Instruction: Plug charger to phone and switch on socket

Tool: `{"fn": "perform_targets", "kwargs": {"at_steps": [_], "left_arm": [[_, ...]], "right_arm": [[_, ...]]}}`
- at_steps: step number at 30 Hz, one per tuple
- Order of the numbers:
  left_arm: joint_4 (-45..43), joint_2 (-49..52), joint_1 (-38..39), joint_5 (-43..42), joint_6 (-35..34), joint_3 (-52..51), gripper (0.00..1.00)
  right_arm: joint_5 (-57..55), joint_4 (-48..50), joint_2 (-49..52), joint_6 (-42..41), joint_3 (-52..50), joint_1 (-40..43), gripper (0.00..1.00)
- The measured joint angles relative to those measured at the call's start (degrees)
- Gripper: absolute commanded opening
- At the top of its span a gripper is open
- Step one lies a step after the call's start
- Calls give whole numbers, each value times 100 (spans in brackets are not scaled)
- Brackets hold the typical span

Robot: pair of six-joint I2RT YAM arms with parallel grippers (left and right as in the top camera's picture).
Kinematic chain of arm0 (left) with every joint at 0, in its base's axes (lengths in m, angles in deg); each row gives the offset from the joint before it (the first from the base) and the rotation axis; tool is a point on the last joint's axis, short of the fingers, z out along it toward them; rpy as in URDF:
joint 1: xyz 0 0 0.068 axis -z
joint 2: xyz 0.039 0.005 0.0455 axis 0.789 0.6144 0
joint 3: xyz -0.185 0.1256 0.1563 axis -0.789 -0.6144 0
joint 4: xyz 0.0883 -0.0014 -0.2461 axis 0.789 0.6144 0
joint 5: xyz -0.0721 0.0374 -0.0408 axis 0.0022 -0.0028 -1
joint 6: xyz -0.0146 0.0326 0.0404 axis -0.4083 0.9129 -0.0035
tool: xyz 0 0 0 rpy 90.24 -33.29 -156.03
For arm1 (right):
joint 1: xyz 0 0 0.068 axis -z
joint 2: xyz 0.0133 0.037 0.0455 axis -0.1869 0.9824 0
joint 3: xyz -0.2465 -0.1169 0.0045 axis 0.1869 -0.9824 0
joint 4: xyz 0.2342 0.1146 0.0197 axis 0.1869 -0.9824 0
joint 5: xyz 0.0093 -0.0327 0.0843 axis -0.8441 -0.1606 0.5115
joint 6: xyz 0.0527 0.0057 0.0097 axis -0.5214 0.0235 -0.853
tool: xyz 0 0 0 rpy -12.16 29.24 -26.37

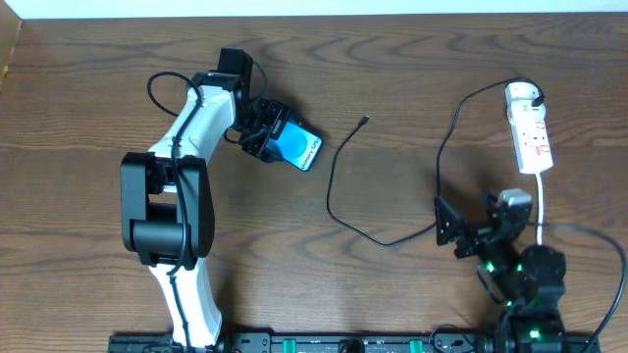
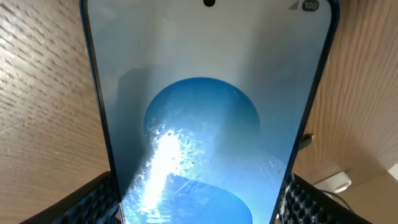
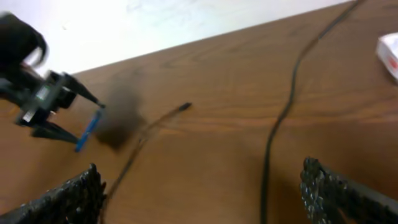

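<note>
Overhead, your left gripper [image 1: 267,140] is clamped across the phone [image 1: 299,147], one finger on each long edge. The left wrist view bears this out, with the pads [image 2: 93,199] against both sides of the blue screen. Your right gripper [image 1: 456,227] stands wide open and holds nothing.

What matters next is how the phone lies to the charger [image 1: 334,201] tip [image 1: 364,121]. The tip rests on the table [image 1: 78,78] near the phone's free end, on the socket [image 1: 530,132] side, and it points away from the phone, up and to the right in this view. The phone's long axis runs out from the left gripper toward the cable's nearest stretch.

In the right wrist view the phone looks tilted and raised above its shadow, with the tip lying to its right.

Your right gripper is the free one, but it sits well apart from the tip, beside the cable's low loop. You would likely reach forward and left, then turn the tip to face the phone. The plug [image 1: 525,95] seems seated at the socket's far end.
</note>
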Motion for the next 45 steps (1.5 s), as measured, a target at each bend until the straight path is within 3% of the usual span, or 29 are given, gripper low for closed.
{"fn": "perform_targets", "kwargs": {"at_steps": [4,12,20,32,45], "left_arm": [[-46,0,4,-61,-35,0,49],[-120,0,11,-162,-96,0,49],[-127,0,20,-175,-317,0,49],[-131,0,26,-315,-772,0,49],[-129,0,258,-317,-1368,0,49]], "right_arm": [[339,-149,1034,-52,964,-2,99],[1449,-1687,3617,-7,3217,-57,99],[1893,-2273,5606,144,4839,-901,99],[1919,-1606,7064,-254,5064,-1958,99],[1099,-503,7394,-1637,5071,-2212,70]]}}
